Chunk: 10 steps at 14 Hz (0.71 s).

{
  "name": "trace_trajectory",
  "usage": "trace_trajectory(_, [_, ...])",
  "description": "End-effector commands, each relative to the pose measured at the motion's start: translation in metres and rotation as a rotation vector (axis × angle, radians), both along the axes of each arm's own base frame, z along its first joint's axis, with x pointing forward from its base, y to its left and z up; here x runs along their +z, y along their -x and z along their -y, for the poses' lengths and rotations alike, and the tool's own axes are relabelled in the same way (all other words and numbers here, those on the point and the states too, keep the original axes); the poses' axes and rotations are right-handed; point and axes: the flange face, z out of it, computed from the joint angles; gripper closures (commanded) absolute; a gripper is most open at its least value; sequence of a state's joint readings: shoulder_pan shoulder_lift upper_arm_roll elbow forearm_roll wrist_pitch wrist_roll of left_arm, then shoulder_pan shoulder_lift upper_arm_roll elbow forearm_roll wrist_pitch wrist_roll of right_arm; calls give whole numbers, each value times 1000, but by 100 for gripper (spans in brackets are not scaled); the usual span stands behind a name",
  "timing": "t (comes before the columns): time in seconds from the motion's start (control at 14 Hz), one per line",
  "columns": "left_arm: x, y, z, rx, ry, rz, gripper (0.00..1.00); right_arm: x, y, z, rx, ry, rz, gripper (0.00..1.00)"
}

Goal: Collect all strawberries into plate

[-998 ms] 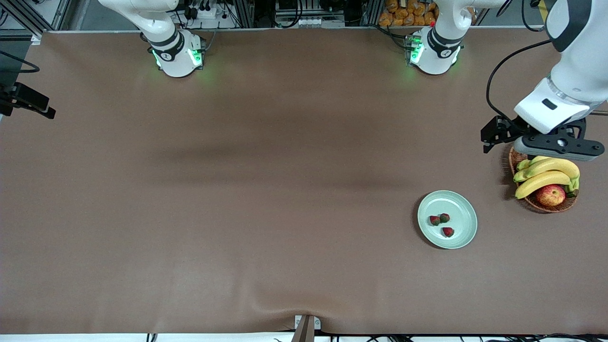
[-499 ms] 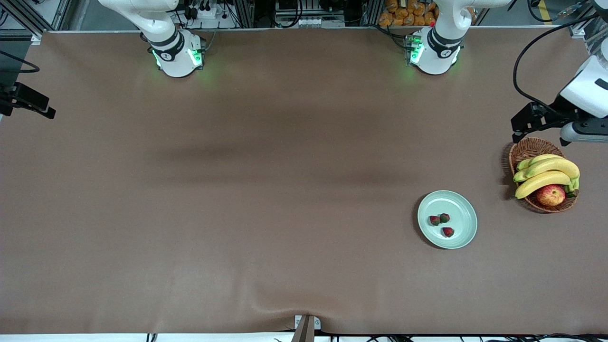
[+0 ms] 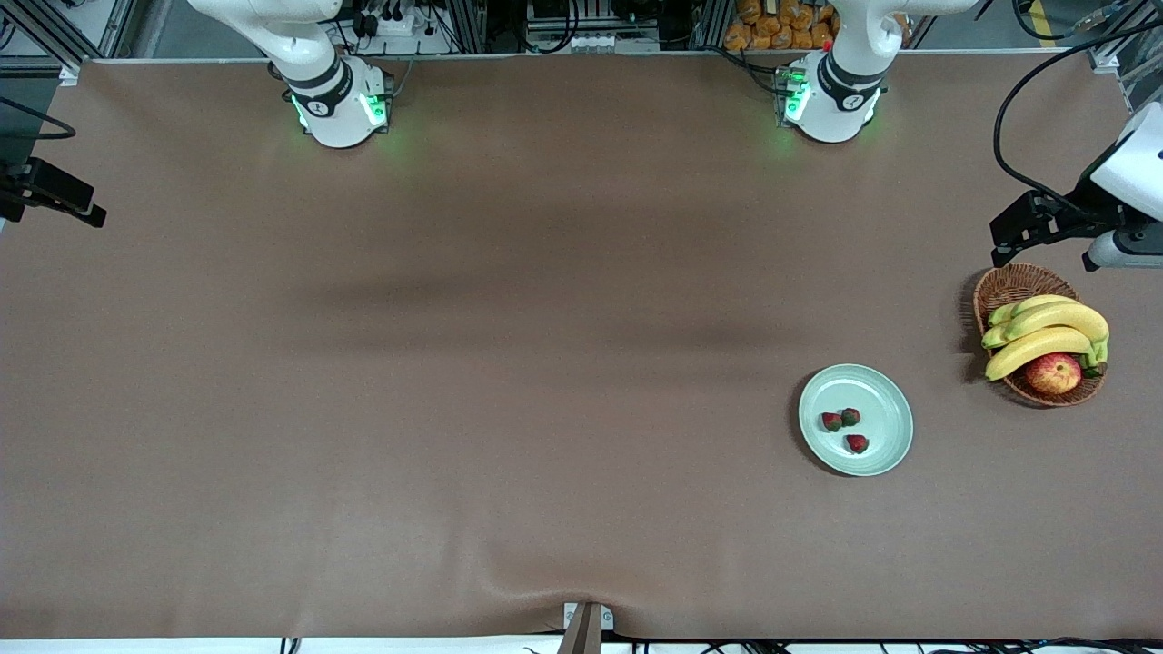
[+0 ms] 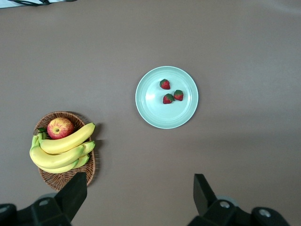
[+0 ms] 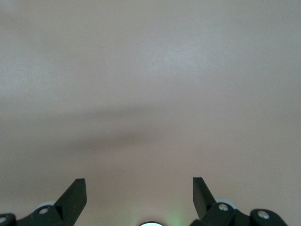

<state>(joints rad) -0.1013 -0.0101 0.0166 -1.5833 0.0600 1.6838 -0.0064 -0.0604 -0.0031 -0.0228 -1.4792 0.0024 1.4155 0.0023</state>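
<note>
Three strawberries (image 3: 830, 421) (image 3: 850, 417) (image 3: 857, 443) lie together on the pale mint-green plate (image 3: 886, 400), toward the left arm's end of the table. They also show in the left wrist view (image 4: 164, 84) (image 4: 168, 99) (image 4: 178, 95) on the plate (image 4: 155, 110). My left gripper (image 3: 1116, 250) hangs high by the table's edge, next to the basket; in its wrist view it (image 4: 139, 188) is open and empty. My right gripper (image 5: 139, 186) is open and empty over bare table by its own base, and shows at the left edge of the front view.
A brown wicker basket (image 3: 1008, 286) with bananas (image 3: 1045, 331) and a red-yellow apple (image 3: 1054, 372) stands beside the plate at the left arm's end. It also shows in the left wrist view (image 4: 47, 175). My black right gripper juts in at the right arm's end.
The left arm has lifted away from over the basket and moved outward toward its end of the table. The strawberries and the plate have not moved.
</note>
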Motion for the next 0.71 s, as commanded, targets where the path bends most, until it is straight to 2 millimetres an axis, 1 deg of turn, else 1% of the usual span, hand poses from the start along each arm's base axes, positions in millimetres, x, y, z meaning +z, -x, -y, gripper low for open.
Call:
trace_trajectory(0.0, [15, 6, -1, 33, 29, 7, 0, 5, 4, -1, 2, -4, 1, 0])
trace_trajectory(0.64, [13, 6, 2, 26, 29, -6, 0, 5, 4, -1, 2, -4, 1, 0])
